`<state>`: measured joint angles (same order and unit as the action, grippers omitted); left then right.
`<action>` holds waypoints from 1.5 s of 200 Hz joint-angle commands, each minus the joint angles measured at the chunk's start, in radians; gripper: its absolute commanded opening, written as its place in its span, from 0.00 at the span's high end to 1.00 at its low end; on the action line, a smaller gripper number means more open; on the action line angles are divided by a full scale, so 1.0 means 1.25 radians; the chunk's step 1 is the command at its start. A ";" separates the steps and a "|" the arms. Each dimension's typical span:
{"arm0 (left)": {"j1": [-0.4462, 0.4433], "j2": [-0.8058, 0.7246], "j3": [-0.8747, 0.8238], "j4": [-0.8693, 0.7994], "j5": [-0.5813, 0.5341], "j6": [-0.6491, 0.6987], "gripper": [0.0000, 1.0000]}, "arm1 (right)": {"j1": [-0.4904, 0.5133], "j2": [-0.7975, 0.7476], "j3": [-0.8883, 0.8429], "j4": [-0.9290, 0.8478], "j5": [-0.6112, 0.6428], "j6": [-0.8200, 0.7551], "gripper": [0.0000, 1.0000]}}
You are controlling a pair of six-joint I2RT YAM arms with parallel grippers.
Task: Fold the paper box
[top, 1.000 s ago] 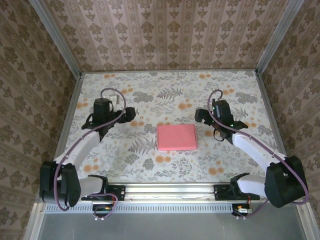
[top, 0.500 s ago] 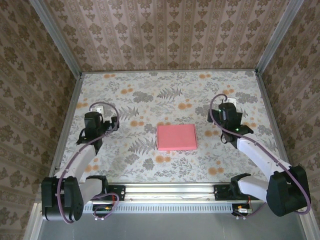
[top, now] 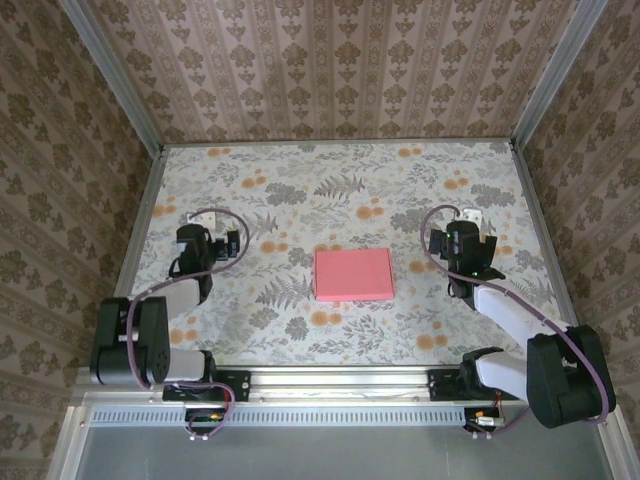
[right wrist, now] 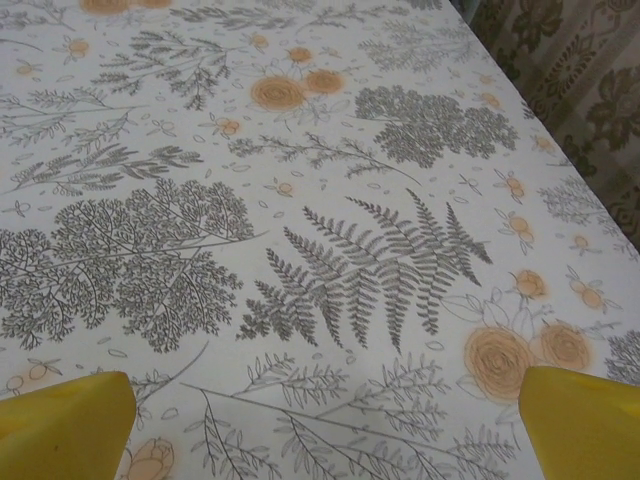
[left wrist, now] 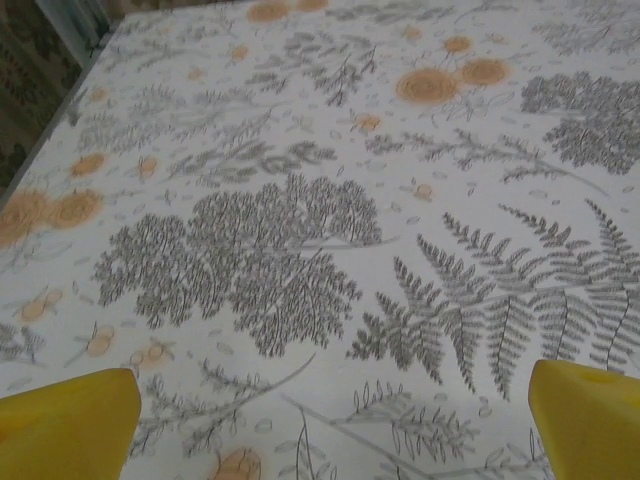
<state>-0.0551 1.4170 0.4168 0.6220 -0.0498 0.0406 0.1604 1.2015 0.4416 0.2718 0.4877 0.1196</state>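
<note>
- Left wall (top: pixel 60 180) – brown damask paper; it rises from the counter's left edge and shows as a dark strip in the left wrist view's top corner.
- Left gripper (top: pixel 200 222) – over the left part of the counter (top: pixel 330 170), well apart from the box, its arm folded back toward the near left corner. In the left wrist view the left gripper (left wrist: pixel 330 430) stands wide open: the yellow fingers (left wrist: pixel 70 425) sit in the two bottom corners, with bare flowered cloth between them and nothing held.
- Box (top: pixel 353 274) – a salmon-pink rectangle lying flat near the middle of the counter, between the two arms and touched by neither. From above it looks shut, with no flap raised.
- Right gripper (top: pixel 468 220) – over the right part of the counter, well to the right of the box. The right wrist view shows the right gripper (right wrist: pixel 322 425) just as wide open, its yellow fingers (right wrist: pixel 60 425) in the bottom corners, a fern print between them, nothing in its grasp.
- Right wall (right wrist: pixel 570 70) – the same paper, beside the counter's right edge.
</note>
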 commanded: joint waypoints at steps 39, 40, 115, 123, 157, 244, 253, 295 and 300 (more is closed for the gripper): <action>0.033 0.110 -0.016 0.226 0.042 0.020 0.00 | -0.003 0.078 -0.044 0.292 0.009 -0.075 0.00; 0.033 0.109 -0.015 0.224 0.043 0.019 0.00 | -0.003 0.079 -0.043 0.294 0.009 -0.075 0.00; 0.036 0.108 -0.014 0.219 0.045 0.018 0.00 | -0.007 0.147 -0.001 0.338 0.009 -0.087 0.00; 0.036 0.108 -0.013 0.219 0.045 0.018 0.00 | -0.007 0.178 -0.010 0.382 -0.007 -0.087 0.00; 0.036 0.108 -0.013 0.218 0.054 0.019 0.00 | 0.004 0.226 -0.015 0.434 -0.034 -0.113 0.00; 0.048 0.108 -0.017 0.228 0.109 0.023 0.00 | -0.033 0.217 -0.083 0.538 -0.169 -0.111 0.00; 0.048 0.106 -0.016 0.225 0.106 0.022 0.00 | -0.040 0.220 -0.066 0.509 -0.178 -0.104 0.00; 0.046 0.107 -0.018 0.226 0.102 0.024 0.00 | -0.109 0.277 -0.107 0.640 -0.201 -0.025 0.00; 0.046 0.107 -0.018 0.226 0.102 0.025 0.00 | -0.125 0.259 -0.102 0.599 -0.225 -0.011 0.00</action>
<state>-0.0040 1.5536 0.3965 0.8833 0.0818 0.0608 0.0818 1.4925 0.3290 0.9546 0.2619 0.0059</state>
